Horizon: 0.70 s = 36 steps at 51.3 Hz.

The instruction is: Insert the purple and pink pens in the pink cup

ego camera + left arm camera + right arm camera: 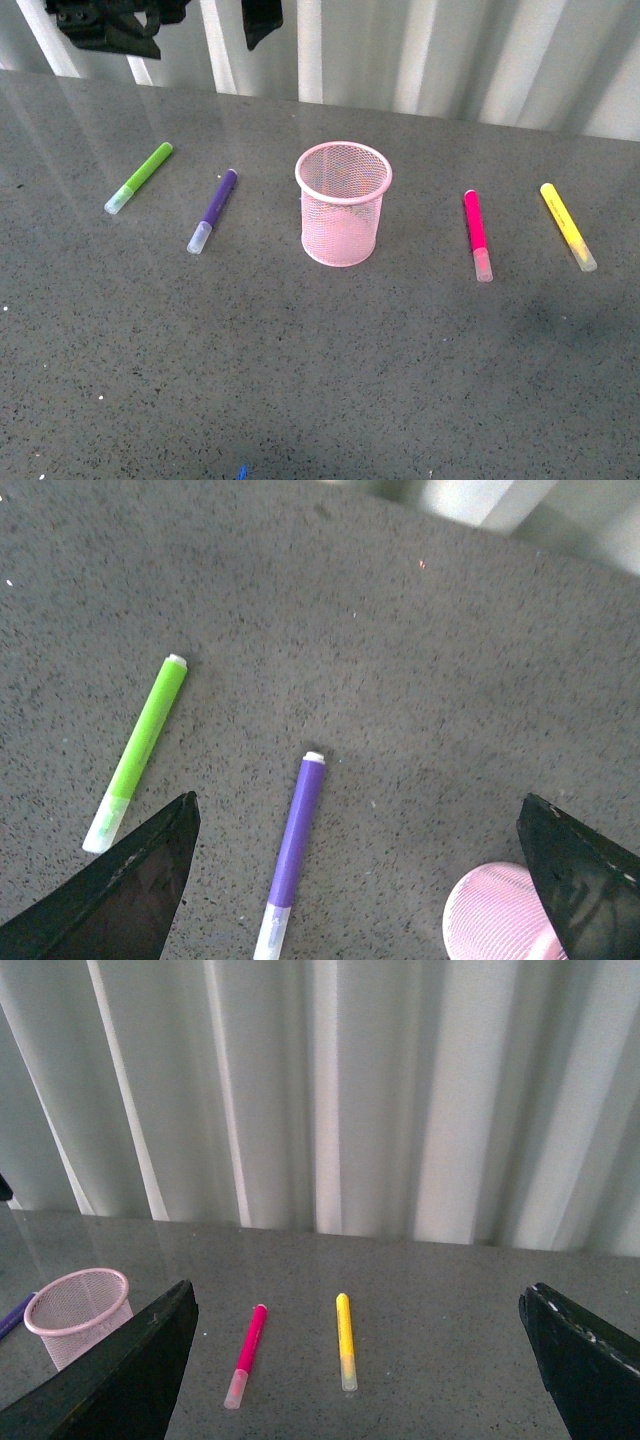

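Pink cup [343, 205]: an upright cylinder of light pink wire mesh with a solid rim, mouth open upward, standing at the centre of the grey speckled table [300, 380]. The purple pen [213, 210] lies flat to the cup's left, its long axis diagonal, with the pale translucent cap toward the robot and the dark barrel end pointing away and slightly right. The pink pen [477, 235] lies flat to the cup's right, its long axis nearly fore-and-aft, cap toward the robot. Neither pen touches the cup. A lime-green marker [139, 177] lies outside the purple pen and a yellow marker [567, 226] outside the pink one. The left gripper [357, 802] hangs over the purple pen, jaws wide apart and empty. The right gripper [358, 1292] is likewise spread and empty, seemingly well above the table.
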Tool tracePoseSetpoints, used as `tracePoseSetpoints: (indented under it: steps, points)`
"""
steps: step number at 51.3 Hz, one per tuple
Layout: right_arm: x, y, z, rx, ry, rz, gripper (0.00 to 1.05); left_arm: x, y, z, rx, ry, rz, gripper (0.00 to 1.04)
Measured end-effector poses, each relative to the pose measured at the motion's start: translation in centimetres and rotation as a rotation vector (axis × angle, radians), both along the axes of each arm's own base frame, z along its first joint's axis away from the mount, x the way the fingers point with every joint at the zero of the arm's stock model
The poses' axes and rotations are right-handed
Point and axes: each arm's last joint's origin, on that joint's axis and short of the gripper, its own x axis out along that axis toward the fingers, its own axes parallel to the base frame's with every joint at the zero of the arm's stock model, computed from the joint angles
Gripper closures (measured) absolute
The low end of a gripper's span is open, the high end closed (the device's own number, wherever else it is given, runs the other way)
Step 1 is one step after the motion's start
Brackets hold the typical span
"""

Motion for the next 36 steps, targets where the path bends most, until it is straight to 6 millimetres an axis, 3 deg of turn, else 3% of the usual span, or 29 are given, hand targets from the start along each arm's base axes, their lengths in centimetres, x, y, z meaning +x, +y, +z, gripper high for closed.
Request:
tracePoseSetpoints:
  steps: [15, 36]
  points:
    - [0.0, 0.0, 0.0, 0.0, 0.0, 0.0, 0.07, -1.9, 1.9, -5.0, 0.091, 0.089, -0.078, 0.07]
    - [0.0, 0.0, 0.0, 0.0, 0.0, 0.0, 0.07, 1.0, 0.8, -8.0, 0.136, 0.13, -0.125, 0.07]
